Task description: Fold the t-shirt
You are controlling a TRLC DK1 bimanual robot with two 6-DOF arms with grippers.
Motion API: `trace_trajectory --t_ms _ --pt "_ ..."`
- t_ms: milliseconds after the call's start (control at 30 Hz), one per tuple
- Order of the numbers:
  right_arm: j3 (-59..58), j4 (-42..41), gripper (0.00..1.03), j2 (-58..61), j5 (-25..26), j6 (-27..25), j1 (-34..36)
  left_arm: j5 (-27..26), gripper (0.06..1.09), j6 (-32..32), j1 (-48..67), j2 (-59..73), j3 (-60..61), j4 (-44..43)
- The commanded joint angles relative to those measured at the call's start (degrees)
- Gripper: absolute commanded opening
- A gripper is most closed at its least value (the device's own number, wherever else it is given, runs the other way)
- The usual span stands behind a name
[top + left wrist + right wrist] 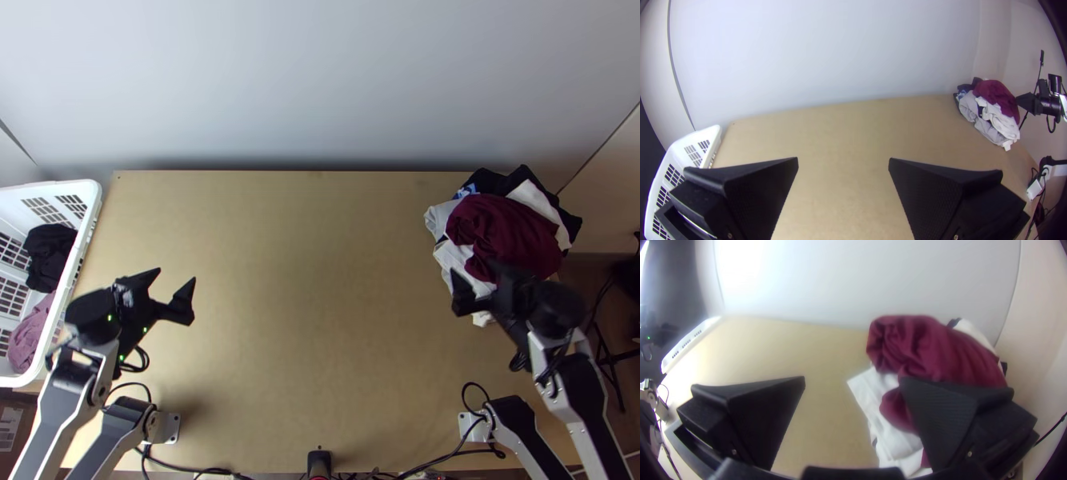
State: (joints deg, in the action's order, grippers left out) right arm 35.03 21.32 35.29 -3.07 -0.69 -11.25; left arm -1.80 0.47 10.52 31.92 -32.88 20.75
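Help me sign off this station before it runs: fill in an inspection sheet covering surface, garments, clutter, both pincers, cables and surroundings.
Surface: light wooden table; no spills seen.
Job's things: maroon garment bunched atop a pile with white cloth and dark cloth, at the table's far right; cannot tell which is the t-shirt.
Clutter: white basket at the left edge, holding black cloth and mauve cloth.
Pincers: left pincer open, holding nothing; right pincer open, holding nothing, near the pile.
Cables: black cables along the near edge.
Surroundings: pale wall behind the table.
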Motion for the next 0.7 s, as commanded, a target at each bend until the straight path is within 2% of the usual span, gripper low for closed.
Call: trace_trajectory --t_ms 0,67,100,200,267,333,433,467,533,667 --pt "-12.8 -5.7 0.99 -7.9 2.8 0.4 -1.3 5.4 1.04 4.0 0.0 -11.6 11.0 -7.0" --pt "-14.5 -5.9 0.99 -10.9 2.9 0.9 -1.1 5.6 1.04 2.4 0.2 -12.1 13.1 -8.3" --pt "-15.7 -7.5 0.99 -13.3 2.9 -0.8 -0.8 5.6 1.05 1.9 0.2 -12.1 14.2 -8.7" --pt "-20.1 -9.5 0.99 -23.3 2.9 -9.7 -0.9 5.6 1.04 1.4 0.6 -13.6 17.2 -12.1" --pt "-24.4 -8.4 0.99 -35.1 2.8 -14.3 -1.6 5.6 1.05 1.3 1.2 -15.3 19.0 -14.8" --pt "-25.4 -10.0 0.99 -35.1 2.8 -14.3 -2.7 5.6 1.04 0.7 1.7 -18.7 21.6 -15.2" --pt "-27.4 -12.3 0.99 -35.6 2.8 -10.5 -2.7 5.6 1.04 0.7 2.7 -31.2 28.4 -14.1" --pt "-27.9 -12.4 0.99 -35.5 2.8 -11.0 -3.9 5.1 1.04 0.7 2.7 -32.4 28.4 -9.3" --pt "-29.5 -10.5 0.99 -35.6 2.7 -12.0 -3.6 4.9 1.04 0.8 3.2 -30.1 28.5 -8.8" --pt "-29.7 -8.2 0.99 -35.5 2.7 -9.4 -1.7 4.7 1.04 0.8 3.5 -31.9 28.5 -8.7"
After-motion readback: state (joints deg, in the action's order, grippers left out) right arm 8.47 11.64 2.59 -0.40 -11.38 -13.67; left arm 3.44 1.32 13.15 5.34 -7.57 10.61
